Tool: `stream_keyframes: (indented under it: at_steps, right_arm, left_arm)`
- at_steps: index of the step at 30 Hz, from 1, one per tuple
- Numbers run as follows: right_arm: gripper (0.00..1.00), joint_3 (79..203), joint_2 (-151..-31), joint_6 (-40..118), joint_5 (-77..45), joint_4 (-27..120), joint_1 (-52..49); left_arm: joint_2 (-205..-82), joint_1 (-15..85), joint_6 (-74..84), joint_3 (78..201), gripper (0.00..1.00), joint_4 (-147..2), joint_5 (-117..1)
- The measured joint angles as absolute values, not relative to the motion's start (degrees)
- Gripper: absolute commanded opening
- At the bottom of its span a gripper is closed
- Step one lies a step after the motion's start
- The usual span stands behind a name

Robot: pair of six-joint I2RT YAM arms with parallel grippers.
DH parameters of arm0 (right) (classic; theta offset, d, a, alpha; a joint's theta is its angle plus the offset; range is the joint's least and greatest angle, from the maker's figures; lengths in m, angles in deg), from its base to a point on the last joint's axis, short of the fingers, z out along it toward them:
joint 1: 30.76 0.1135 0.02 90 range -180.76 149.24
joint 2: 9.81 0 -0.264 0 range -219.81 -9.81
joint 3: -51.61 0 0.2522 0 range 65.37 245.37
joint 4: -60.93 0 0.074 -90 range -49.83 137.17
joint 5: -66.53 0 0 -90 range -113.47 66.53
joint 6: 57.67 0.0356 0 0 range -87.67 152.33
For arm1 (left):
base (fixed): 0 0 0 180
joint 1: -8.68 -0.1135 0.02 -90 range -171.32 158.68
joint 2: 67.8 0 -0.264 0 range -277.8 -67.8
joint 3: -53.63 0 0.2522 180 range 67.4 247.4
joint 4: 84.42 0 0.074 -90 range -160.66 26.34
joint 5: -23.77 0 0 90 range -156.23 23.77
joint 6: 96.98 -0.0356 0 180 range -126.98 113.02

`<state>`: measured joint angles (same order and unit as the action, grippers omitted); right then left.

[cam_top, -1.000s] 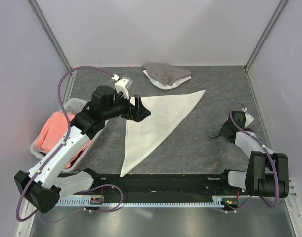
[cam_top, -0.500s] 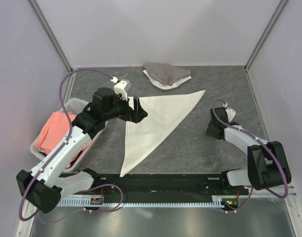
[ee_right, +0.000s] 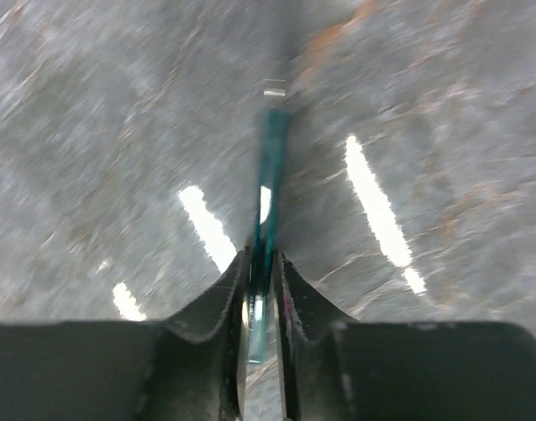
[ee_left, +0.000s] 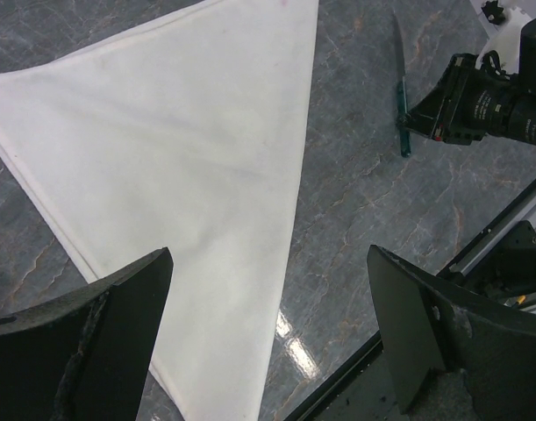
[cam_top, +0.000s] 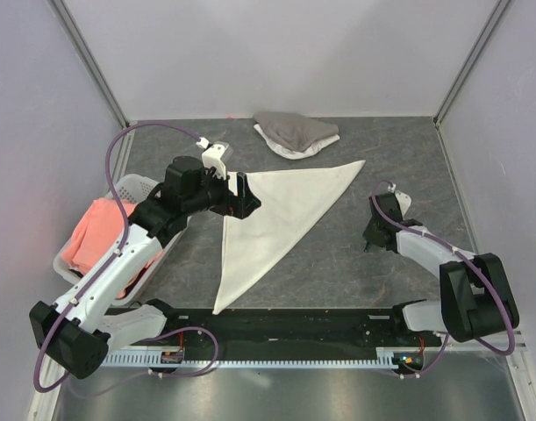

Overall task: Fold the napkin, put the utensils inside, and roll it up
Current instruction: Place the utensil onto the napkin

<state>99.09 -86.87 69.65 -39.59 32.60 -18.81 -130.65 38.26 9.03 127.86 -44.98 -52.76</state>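
The napkin (cam_top: 272, 215) lies flat, folded into a triangle. Its long edge runs from a far tip to a near tip, with bare tabletop beyond it. The left gripper (cam_top: 247, 200) is at the napkin's left corner, its fingers (ee_left: 118, 333) spread wide and holding nothing. Right of the long edge and well apart from it, the right gripper (ee_right: 261, 263) is pinched tight on the teal handle of a utensil (ee_left: 404, 123) – its grey blade points away. A grey-and-white cloth heap (cam_top: 296, 133) sits past the napkin's far edge. A basket (cam_top: 132, 184) with pink cloth is to its left.
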Motion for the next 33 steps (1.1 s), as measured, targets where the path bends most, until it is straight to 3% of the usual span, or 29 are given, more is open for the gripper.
stream_keyframes:
  at_steps: [9, 19, 25, 33]
  right_arm:
    - [0.0, 96.29, -83.37, 69.49, -33.69, 33.71, -16.02]
    - [0.0, 95.15, -76.93, 69.87, -29.86, 29.45, -15.69]
    - [0.0, 95.61, -66.04, 74.96, -26.52, 27.33, -15.58]
    - [0.0, 90.76, -59.35, 88.77, -22.19, 41.6, -10.62]
  left_arm:
    - [-130.69, 38.26, 9.03, 127.67, 1.0, -44.98, -52.76]
    - [-131.04, 38.26, 9.03, 127.62, 1.0, -45.01, -52.74]
    - [-131.04, 38.26, 9.03, 127.49, 1.0, -45.01, -52.74]
    - [-131.04, 38.26, 9.03, 127.38, 1.0, -45.01, -52.69]
